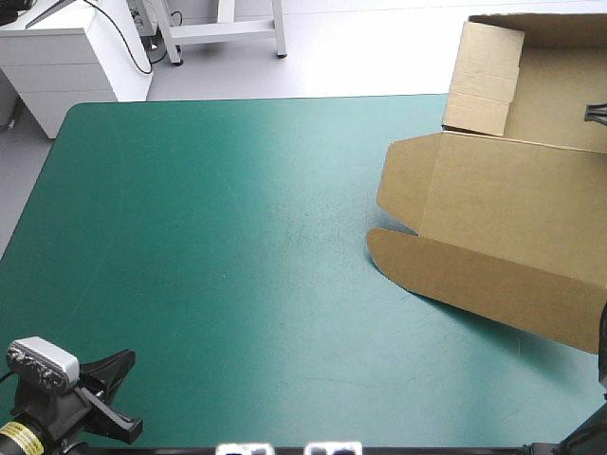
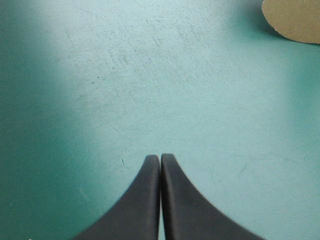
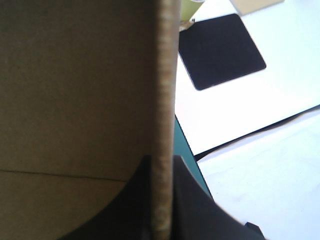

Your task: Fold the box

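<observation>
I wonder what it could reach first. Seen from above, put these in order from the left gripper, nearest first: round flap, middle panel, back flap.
1. Round flap, sticking out toward the left gripper.
2. Middle panel, farther right.
3. Back flap, farthest back on the right.

No text, label, brand, number or sign was legible anywhere; box (image 1: pixel 503 218) showed plain brown board only.
</observation>
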Controlling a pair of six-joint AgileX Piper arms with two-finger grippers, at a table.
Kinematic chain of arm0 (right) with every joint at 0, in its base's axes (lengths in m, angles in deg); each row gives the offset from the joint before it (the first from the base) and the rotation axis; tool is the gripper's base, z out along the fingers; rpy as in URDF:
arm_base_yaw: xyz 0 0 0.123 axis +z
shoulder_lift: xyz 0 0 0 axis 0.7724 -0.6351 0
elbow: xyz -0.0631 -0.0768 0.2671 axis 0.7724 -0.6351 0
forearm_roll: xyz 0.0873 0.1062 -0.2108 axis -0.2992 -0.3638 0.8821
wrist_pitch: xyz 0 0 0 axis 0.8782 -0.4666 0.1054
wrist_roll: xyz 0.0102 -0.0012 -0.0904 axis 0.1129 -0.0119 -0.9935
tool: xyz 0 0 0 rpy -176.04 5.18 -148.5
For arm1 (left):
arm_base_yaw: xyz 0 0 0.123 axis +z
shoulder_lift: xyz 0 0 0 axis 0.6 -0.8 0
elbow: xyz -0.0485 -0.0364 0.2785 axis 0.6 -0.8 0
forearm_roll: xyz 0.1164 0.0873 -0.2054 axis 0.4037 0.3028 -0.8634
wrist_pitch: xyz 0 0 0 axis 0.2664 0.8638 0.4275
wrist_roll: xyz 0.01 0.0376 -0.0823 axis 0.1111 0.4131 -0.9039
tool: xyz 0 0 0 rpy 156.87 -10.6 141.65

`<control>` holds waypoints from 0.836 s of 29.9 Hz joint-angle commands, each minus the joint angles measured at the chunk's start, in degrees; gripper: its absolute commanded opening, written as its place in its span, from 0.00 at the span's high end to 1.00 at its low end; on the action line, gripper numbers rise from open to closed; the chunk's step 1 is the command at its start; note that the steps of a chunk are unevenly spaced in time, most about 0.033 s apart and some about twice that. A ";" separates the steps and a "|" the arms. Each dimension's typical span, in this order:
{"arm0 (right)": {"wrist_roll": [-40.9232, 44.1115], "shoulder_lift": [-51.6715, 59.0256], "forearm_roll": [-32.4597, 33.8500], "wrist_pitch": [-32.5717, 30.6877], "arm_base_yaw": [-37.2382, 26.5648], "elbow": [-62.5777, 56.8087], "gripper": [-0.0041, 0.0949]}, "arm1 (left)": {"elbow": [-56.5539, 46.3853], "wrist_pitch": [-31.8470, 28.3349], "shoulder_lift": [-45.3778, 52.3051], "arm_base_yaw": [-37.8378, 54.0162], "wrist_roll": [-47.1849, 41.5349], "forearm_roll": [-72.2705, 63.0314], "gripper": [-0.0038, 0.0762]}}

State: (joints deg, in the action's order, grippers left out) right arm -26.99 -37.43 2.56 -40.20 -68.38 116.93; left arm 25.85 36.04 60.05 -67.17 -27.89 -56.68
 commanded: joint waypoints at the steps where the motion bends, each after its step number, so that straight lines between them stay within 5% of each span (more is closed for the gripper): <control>1: -2.24 -1.65 -4.32 3.96 -4.00 1.91 0.98 | 1.40 -4.07 -1.04 -0.28 -0.44 -0.30 0.96; 5: -3.83 -7.70 -9.41 5.06 -5.56 1.91 0.98 | 1.40 -4.07 -1.04 -0.28 -0.44 -0.19 0.96; 16: -5.32 -14.63 -10.33 4.82 -5.46 1.91 0.92 | 1.40 -3.96 -1.04 -0.28 -0.44 -0.07 0.96; 20: -6.39 -14.65 -10.33 1.67 -5.94 1.91 0.70 | 1.40 -3.84 -1.04 -0.28 -0.44 -0.07 0.96; 25: -5.48 -14.53 -10.34 -1.15 -8.38 2.04 0.25 | 1.40 -3.84 -1.04 -0.28 -0.44 -0.07 0.96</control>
State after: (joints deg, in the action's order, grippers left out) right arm -32.69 -55.38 -8.73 -41.12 -74.88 117.04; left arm 25.85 36.04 60.05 -67.17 -27.89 -56.62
